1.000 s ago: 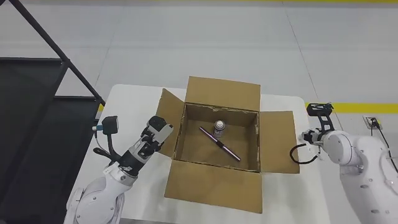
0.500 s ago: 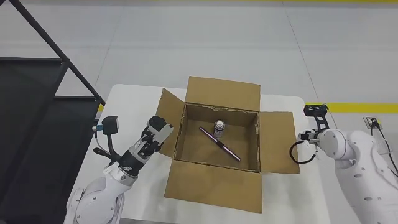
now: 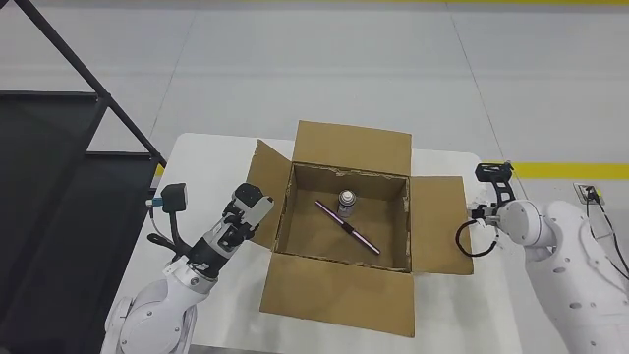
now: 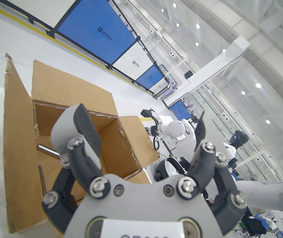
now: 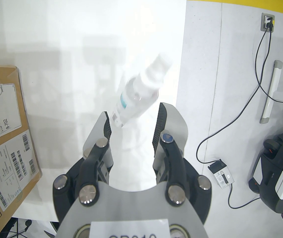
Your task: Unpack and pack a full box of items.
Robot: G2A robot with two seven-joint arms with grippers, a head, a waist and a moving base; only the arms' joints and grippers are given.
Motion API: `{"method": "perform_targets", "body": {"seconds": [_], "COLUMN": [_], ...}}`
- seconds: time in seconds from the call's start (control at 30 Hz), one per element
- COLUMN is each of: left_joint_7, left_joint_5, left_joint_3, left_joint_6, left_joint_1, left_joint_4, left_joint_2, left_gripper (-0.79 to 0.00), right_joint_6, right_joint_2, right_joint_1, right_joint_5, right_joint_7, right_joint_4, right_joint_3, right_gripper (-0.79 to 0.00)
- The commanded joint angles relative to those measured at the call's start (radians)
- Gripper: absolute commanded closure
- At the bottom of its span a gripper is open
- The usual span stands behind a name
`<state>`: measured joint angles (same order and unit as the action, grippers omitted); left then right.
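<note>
An open cardboard box sits mid-table, flaps spread. Inside it stand a small capped jar and a slim purple rod, whose metal end shows in the left wrist view. My left gripper is open and empty, held just outside the box's left flap. My right gripper is open over the bare table right of the box. A white bottle with a teal band lies tilted just past its fingertips, its base between them and untouched by either finger.
The box's right flap, covered in labels, lies flat beside my right gripper. The table's right edge is close to the bottle; beyond it are floor cables and a wall socket. A black rack stands left of the table.
My right arm has shifted a little to the left, toward the box. The left arm and the box's contents have not moved.
</note>
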<state>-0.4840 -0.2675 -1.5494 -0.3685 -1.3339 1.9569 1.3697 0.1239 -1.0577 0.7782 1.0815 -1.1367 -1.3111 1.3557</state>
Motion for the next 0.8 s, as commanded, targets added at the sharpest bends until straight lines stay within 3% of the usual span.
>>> {"method": "perform_targets", "body": {"seconds": [0.0, 0.2, 0.5, 0.57, 0.77], "left_joint_7": [0.0, 0.0, 0.0, 0.0, 0.007], "left_joint_5": [0.0, 0.0, 0.0, 0.0, -0.002], "left_joint_3": [0.0, 0.0, 0.0, 0.0, 0.002], "left_joint_6": [0.0, 0.0, 0.0, 0.0, 0.004], "left_joint_1": [0.0, 0.0, 0.0, 0.0, -0.004], "left_joint_4": [0.0, 0.0, 0.0, 0.0, 0.003], "left_joint_2": [0.0, 0.0, 0.0, 0.0, 0.0], "left_gripper": [-0.785, -0.785, -0.785, -0.785, -0.785], "right_joint_6": [0.002, 0.009, 0.036, 0.046, 0.084], "right_joint_2": [0.0, 0.004, 0.005, 0.006, 0.011], "right_joint_1": [0.001, 0.016, 0.029, 0.039, 0.083], "right_joint_5": [0.003, 0.011, 0.007, -0.006, 0.004], "right_joint_7": [-0.001, -0.009, 0.015, 0.035, 0.054], "right_joint_4": [-0.004, -0.042, -0.07, -0.091, -0.171], "right_joint_3": [0.002, 0.018, 0.037, 0.055, 0.094], "right_gripper": [-0.443, -0.489, -0.496, -0.468, -0.628]}}
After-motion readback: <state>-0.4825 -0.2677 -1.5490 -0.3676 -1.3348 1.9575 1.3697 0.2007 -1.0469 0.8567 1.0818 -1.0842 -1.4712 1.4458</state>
